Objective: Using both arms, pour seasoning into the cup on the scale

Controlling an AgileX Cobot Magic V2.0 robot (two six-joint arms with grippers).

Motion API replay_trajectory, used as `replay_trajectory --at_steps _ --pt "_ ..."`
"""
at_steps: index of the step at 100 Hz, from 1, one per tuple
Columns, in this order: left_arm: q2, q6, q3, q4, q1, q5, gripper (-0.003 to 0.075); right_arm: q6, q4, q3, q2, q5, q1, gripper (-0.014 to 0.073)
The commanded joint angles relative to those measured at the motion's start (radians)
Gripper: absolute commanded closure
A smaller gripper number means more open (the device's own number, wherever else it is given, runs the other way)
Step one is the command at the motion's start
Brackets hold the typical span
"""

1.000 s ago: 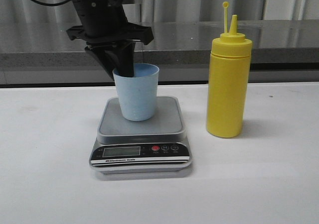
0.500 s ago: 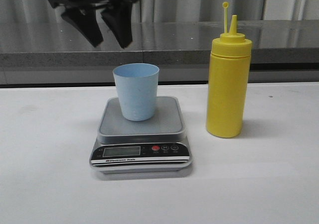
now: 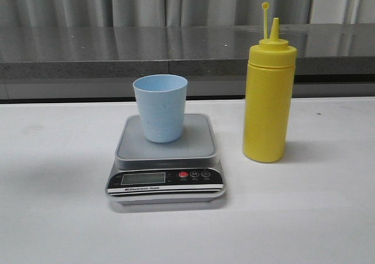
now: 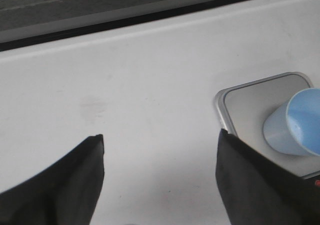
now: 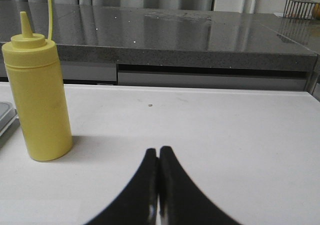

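The pale blue cup (image 3: 160, 107) stands upright on the silver scale (image 3: 166, 158), mid table. The yellow seasoning bottle (image 3: 268, 94) stands upright to the scale's right, its cap off the nozzle. My left gripper (image 4: 160, 140) is open and empty, high above the bare table left of the scale; the cup (image 4: 295, 127) and scale (image 4: 250, 97) show at the edge of its wrist view. My right gripper (image 5: 158, 152) is shut and empty, well above the table, to the right of the bottle (image 5: 39, 92). Only a fingertip of my left gripper shows in the front view.
A grey stone counter (image 3: 187, 47) runs along the back of the white table (image 3: 58, 217). The scale has a black front panel with an LCD and a red button (image 3: 183, 174). A wire basket (image 5: 300, 7) stands on the counter far right.
My left gripper let go of the cup, rose up and away to the left, and has almost left the front view. The cup stays on the scale. The bottle has not moved.
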Motion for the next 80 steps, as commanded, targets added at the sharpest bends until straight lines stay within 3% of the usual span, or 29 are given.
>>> replay_trajectory --at_steps 1,42,56,80 --pt "-0.155 -0.010 0.105 -0.012 0.036 -0.118 0.0258 0.001 -0.011 -0.022 -0.019 -0.074 -0.004 0.0660" --pt "-0.734 -0.010 0.756 -0.011 0.066 -0.615 0.0258 0.001 -0.011 -0.022 -0.019 -0.074 -0.004 0.0660" --pt "-0.911 -0.010 0.900 -0.011 0.066 -0.655 0.0260 0.001 -0.011 -0.022 -0.019 -0.074 -0.004 0.0660" --pt "-1.125 -0.010 0.986 -0.011 0.066 -0.653 0.0260 0.001 -0.011 -0.022 -0.019 -0.074 -0.004 0.0660"
